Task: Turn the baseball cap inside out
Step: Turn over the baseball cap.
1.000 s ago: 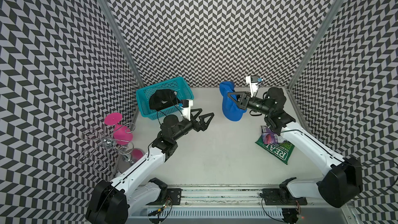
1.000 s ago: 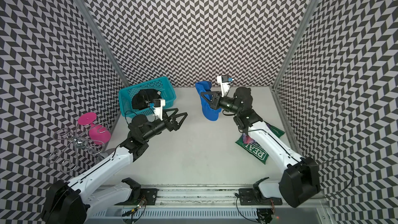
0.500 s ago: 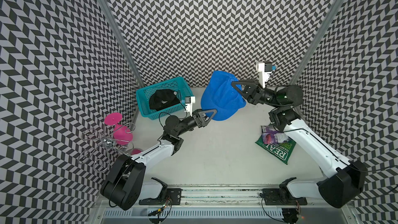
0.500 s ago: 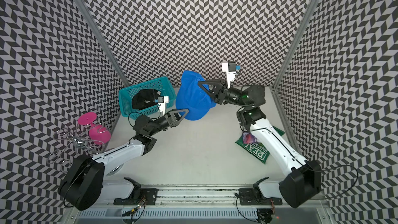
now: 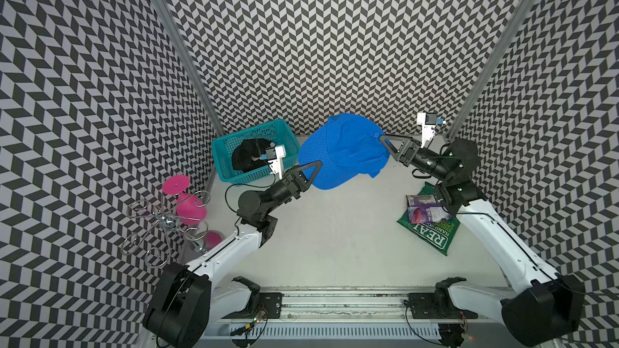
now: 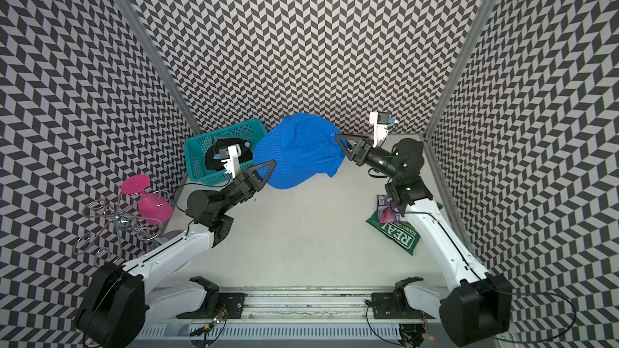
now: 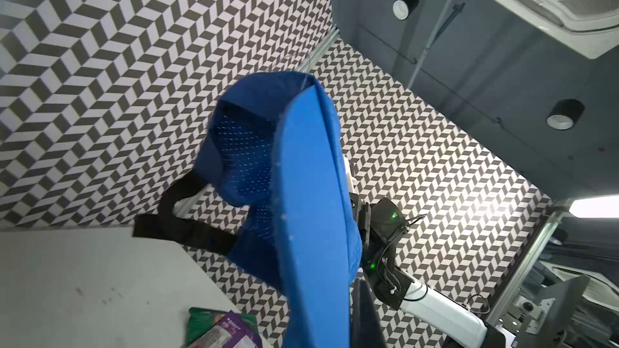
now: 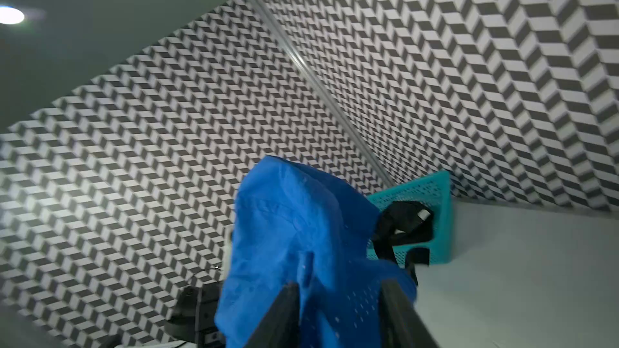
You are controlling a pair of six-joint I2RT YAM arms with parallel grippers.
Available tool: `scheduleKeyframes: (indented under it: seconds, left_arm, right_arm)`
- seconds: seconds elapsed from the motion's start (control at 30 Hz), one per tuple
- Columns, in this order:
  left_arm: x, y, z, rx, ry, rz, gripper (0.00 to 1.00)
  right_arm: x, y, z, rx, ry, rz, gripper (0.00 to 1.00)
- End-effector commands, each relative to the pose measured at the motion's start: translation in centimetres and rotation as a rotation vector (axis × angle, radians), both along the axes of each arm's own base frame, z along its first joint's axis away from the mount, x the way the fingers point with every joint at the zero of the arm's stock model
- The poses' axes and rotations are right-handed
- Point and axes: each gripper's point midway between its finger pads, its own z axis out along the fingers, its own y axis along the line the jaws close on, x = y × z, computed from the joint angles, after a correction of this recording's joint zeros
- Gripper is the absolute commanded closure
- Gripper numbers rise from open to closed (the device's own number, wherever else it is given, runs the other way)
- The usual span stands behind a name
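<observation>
The blue baseball cap (image 5: 341, 152) hangs in the air above the back of the table, stretched between my two grippers in both top views (image 6: 298, 152). My left gripper (image 5: 316, 165) is shut on the edge of the cap's brim (image 7: 311, 229). The mesh inside of the crown and a black strap (image 7: 181, 229) face the left wrist camera. My right gripper (image 5: 382, 137) is at the crown's far side. In the right wrist view its jaws (image 8: 338, 287) stand apart, with blue cloth (image 8: 284, 229) lying between them.
A teal basket (image 5: 248, 131) with a black cap (image 5: 249, 159) in it stands at the back left. Pink glasses (image 5: 187, 204) and a wire rack (image 5: 157, 225) sit by the left wall. A green bag (image 5: 432, 232) and a purple packet (image 5: 423, 209) lie on the right.
The right arm raised the hanging cap a little. The left gripper came in open and shut on the brim. The right jaws went from shut to apart.
</observation>
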Motion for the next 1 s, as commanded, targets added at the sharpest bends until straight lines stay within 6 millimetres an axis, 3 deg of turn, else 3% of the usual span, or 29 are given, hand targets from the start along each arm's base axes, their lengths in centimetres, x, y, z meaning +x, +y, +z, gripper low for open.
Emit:
scheduleKeyframes:
  seconds: [0.0, 0.07, 0.2, 0.5, 0.97]
  left_arm:
    - [2.0, -1.1, -4.2, 0.250, 0.134, 0.017, 1.00]
    - [1.9, -1.5, -5.2, 0.322, 0.156, -0.022, 1.00]
    - [1.1, -2.0, -5.3, 0.375, 0.115, -0.094, 1.00]
    - [0.4, -2.8, -4.6, 0.434, 0.019, -0.177, 1.00]
    - [0.0, -3.1, -4.1, 0.416, -0.004, -0.216, 1.00]
  right_arm:
    - [1.1, -2.7, -4.6, -0.127, 0.090, -0.130, 0.30]
    - [0.4, -2.8, -5.1, -0.159, 0.084, -0.118, 0.24]
    - [-1.9, -1.0, -5.1, -0.150, 0.059, 0.044, 0.17]
    - [-2.5, 0.4, -9.9, -0.187, 0.234, 0.191, 0.27]
    - [-3.2, 1.7, -9.3, -0.180, 0.224, 0.255, 0.37]
